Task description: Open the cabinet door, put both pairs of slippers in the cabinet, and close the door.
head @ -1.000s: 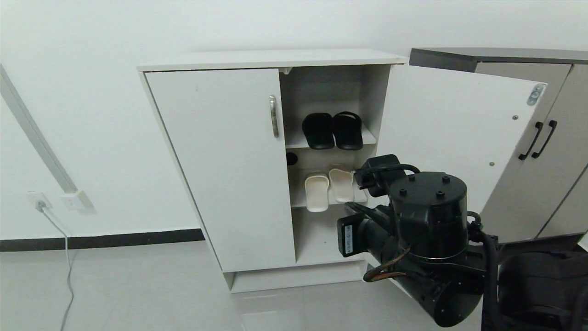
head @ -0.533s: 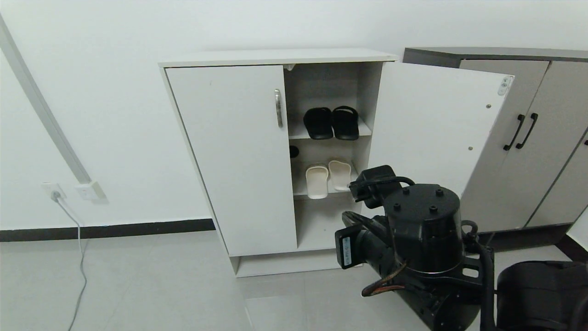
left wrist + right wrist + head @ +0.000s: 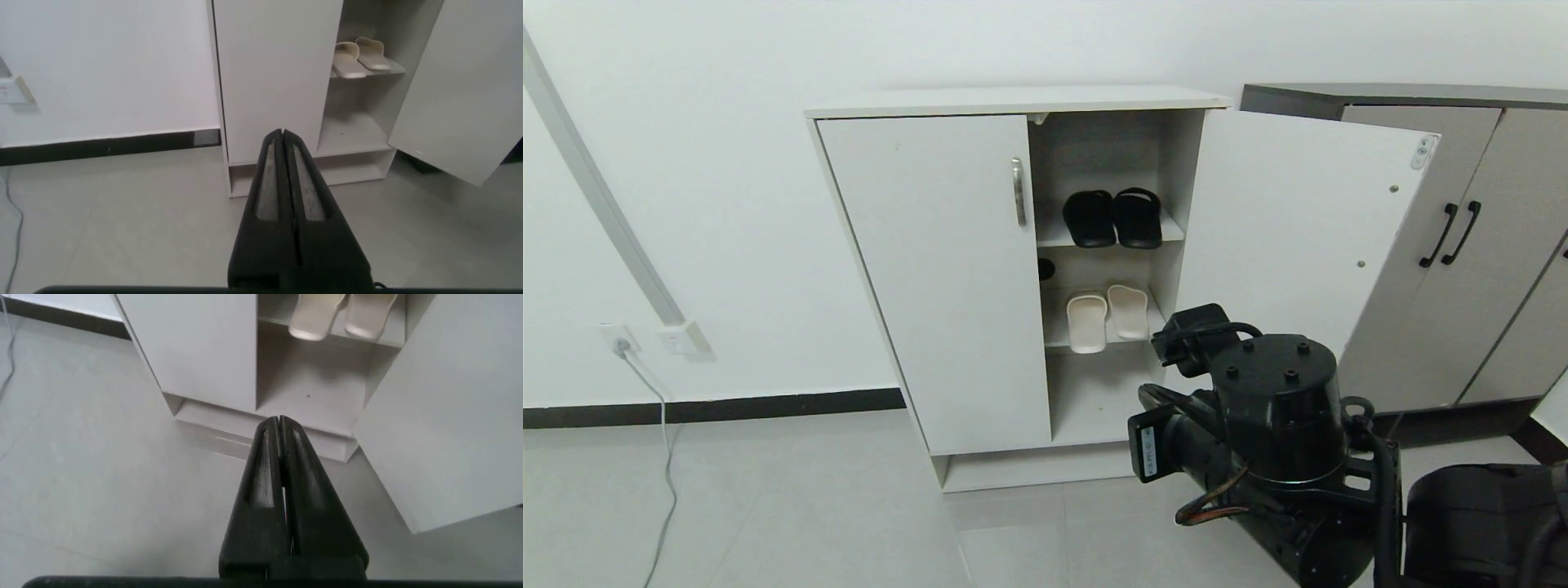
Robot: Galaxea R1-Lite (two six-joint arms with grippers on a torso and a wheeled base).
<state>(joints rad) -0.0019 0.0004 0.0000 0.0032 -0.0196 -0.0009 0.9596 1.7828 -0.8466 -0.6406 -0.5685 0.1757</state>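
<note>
**Step in hand: close the door**

We find the black slippers on the upper shelf and the white slippers on the middle shelf. The right door stands open. The left claw and right claw are pressed together, empty. Next, we judge, we push the door shut.

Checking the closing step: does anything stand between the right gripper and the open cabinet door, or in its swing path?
Nothing visible does. Bare floor lies between the right gripper and the open door; the black slippers and white slippers sit on shelves inside the cabinet.
</note>
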